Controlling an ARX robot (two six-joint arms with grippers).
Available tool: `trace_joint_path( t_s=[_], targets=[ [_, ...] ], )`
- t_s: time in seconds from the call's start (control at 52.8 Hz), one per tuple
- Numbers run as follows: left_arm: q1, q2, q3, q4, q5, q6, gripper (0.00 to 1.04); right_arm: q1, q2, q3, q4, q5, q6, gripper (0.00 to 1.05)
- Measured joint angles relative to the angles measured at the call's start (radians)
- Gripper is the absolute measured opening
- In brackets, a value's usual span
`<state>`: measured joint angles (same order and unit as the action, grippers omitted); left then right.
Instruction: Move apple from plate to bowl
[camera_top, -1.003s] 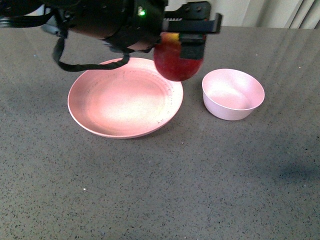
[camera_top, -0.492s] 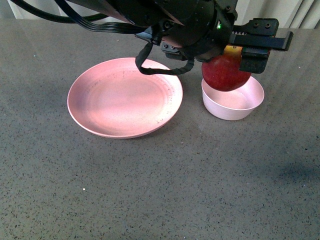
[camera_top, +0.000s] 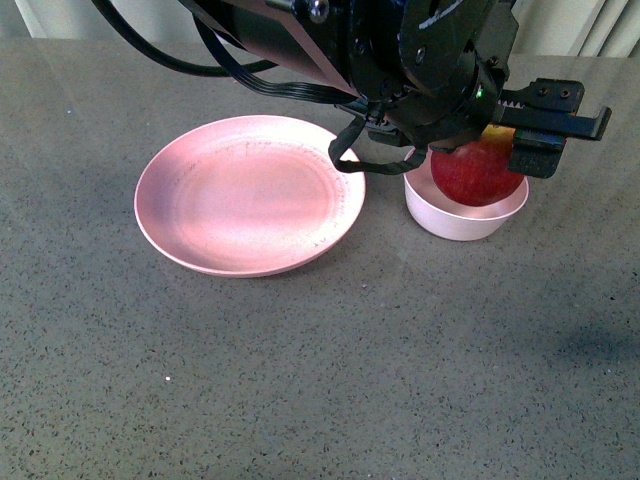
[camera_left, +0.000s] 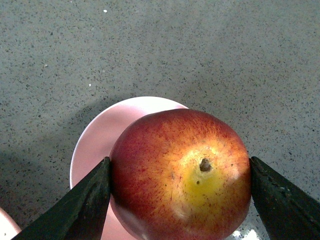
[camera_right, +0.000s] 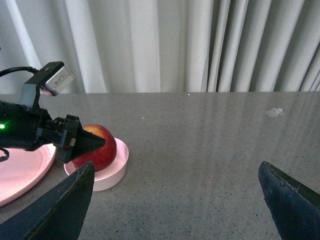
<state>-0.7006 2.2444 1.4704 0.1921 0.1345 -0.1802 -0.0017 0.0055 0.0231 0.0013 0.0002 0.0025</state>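
The dark-red apple (camera_top: 478, 176) with its yellow patch sits low in the mouth of the small pale bowl (camera_top: 455, 226), still held. My left gripper (camera_top: 486, 150) is shut on the apple (camera_left: 180, 175), one finger on each side, stem dimple facing the wrist camera. Under it shows the bowl's rim (camera_left: 92, 145). The wide pink plate (camera_top: 240, 200) lies empty to the left of the bowl. In the right wrist view the apple (camera_right: 100, 146) rests in the bowl (camera_right: 114, 174). My right gripper (camera_right: 176, 170) is open over bare table, well apart from the bowl.
The grey speckled table (camera_top: 330, 380) carries only the plate and the bowl. My left arm and its cables (camera_top: 330, 50) hang over the plate's far edge. Pale curtains (camera_right: 165, 45) stand behind the table's far edge.
The left gripper has carried the apple rightward from above the plate's right edge to over the bowl, then lowered it into the bowl's mouth.
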Motion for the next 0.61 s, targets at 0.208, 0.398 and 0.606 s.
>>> trace_joint_path(
  t_s=[0.208, 0.398, 0.606],
  targets=[
    [0.0, 0.042, 0.042, -0.016, 0.0, 0.0, 0.71, 0.0, 0.0, 0.0, 0.0, 0.0, 0.0, 0.96],
    [0.0, 0.055, 0.059, -0.022, 0.004, 0.0, 0.98, 0.0, 0.0, 0.0, 0.0, 0.0, 0.0, 0.96],
    [0.01, 0.054, 0.057, -0.004, 0.003, -0.009, 0.96, 0.0, 0.0, 0.0, 0.0, 0.0, 0.0, 0.96]
  ],
)
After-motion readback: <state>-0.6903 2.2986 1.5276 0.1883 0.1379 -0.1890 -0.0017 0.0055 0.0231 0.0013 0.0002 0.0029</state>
